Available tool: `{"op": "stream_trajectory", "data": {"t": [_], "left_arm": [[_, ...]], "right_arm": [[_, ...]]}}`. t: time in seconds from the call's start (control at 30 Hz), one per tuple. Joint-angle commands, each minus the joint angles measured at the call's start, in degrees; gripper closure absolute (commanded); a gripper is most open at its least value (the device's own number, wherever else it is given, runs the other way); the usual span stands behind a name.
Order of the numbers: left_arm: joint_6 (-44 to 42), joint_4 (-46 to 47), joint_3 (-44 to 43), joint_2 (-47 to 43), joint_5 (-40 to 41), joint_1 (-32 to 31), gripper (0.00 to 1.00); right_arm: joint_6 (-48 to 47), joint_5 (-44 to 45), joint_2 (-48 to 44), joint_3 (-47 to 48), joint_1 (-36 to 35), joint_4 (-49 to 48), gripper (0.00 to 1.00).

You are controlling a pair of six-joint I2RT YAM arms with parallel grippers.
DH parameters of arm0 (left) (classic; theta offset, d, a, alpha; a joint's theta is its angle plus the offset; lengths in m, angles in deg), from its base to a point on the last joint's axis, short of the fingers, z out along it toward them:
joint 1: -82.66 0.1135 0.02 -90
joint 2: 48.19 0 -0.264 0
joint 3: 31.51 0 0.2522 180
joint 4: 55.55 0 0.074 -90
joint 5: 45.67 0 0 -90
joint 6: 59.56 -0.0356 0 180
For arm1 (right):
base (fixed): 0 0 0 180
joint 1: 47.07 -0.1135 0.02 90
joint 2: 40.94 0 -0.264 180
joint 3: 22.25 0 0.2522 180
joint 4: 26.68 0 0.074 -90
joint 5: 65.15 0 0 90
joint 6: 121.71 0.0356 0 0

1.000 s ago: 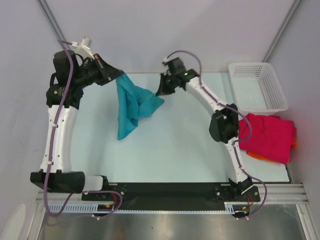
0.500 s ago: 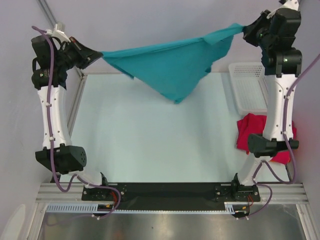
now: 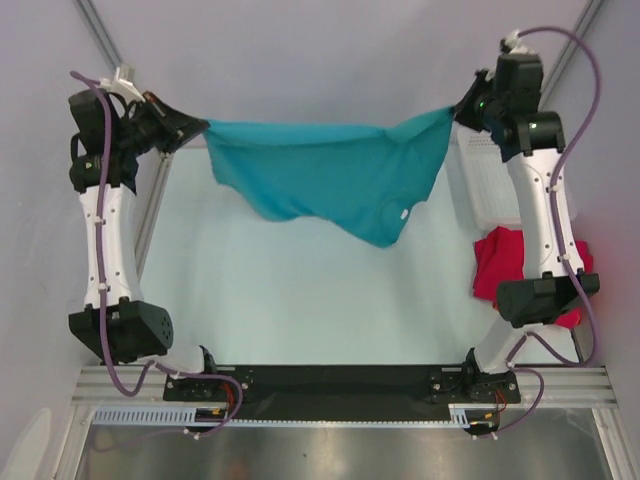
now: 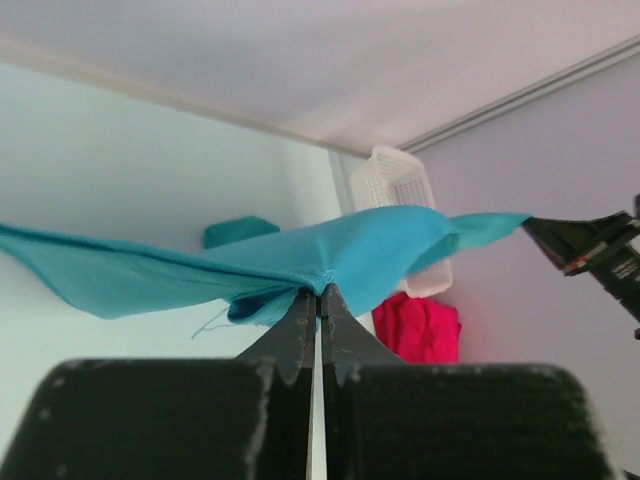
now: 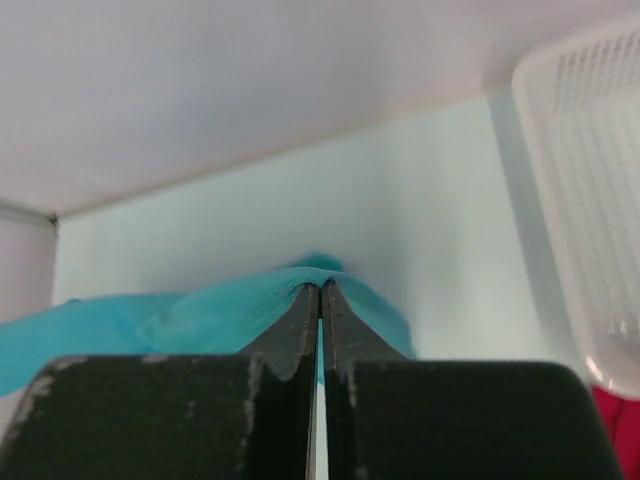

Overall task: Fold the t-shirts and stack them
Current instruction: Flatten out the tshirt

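The teal t-shirt [image 3: 330, 180] hangs spread in the air above the far half of the table, stretched between both grippers. My left gripper [image 3: 203, 127] is shut on its left top corner; the left wrist view shows the cloth [image 4: 300, 255] pinched at the fingertips [image 4: 319, 292]. My right gripper [image 3: 458, 108] is shut on its right top corner; the right wrist view shows the cloth [image 5: 200, 315] pinched there [image 5: 321, 287]. The crimson-pink t-shirt [image 3: 497, 262] lies folded at the table's right edge, partly behind the right arm, and shows in the left wrist view [image 4: 420, 328]. The orange shirt is hidden.
A white mesh basket [image 3: 490, 185] stands at the back right, partly behind the right arm, also in the right wrist view [image 5: 590, 200]. The pale table [image 3: 300, 300] lies below the hanging shirt. Grey walls close the back and sides.
From a bunched hang a second ago, both arms swung apart and spread the teal shirt; since half a second ago the right gripper came down and the shirt hangs flatter and lower.
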Motion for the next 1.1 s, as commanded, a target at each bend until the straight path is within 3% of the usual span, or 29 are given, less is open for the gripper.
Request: {"op": "stream_trajectory", "data": {"t": [0.0, 0.23, 0.4, 0.5, 0.63, 0.73, 0.87, 0.97, 1.07], "left_arm": [[-2.9, 1.4, 10.1, -7.5, -3.0, 0.7, 1.00], [-8.7, -7.1, 22.1, -21.2, -2.6, 0.8, 1.00], [-6.7, -8.3, 34.5, -32.1, -0.9, 0.9, 1.00], [-6.6, -12.5, 39.6, -37.4, 1.5, 0.1, 1.00], [-3.0, -11.5, 50.1, -45.3, 4.8, 0.9, 1.00], [-0.4, -8.4, 55.3, -47.7, 4.3, 0.8, 1.00], [0.2, -6.9, 55.5, -47.5, 5.8, 0.8, 1.00], [0.9, -2.2, 54.9, -45.5, 6.5, 0.8, 1.00], [0.9, 3.5, 52.7, -37.6, 6.5, 0.8, 1.00]], "right_arm": [[0.3, 0.0, -12.0, -14.8, -2.1, -5.0, 1.00], [3.3, -0.7, -29.5, -37.7, -6.9, -3.7, 1.00], [9.8, -0.7, -41.4, -44.3, -14.2, 0.3, 1.00], [14.0, 3.5, -44.8, -45.0, -20.3, 5.5, 1.00], [18.5, 6.8, -50.6, -47.4, -24.1, 13.3, 1.00], [18.9, 8.0, -52.2, -50.5, -24.3, 17.2, 1.00], [19.4, 8.4, -53.6, -54.2, -24.3, 18.5, 1.00], [19.5, 8.3, -53.5, -56.9, -24.2, 15.4, 1.00], [15.9, 9.4, -50.5, -57.6, -22.8, 8.7, 1.00]]}}
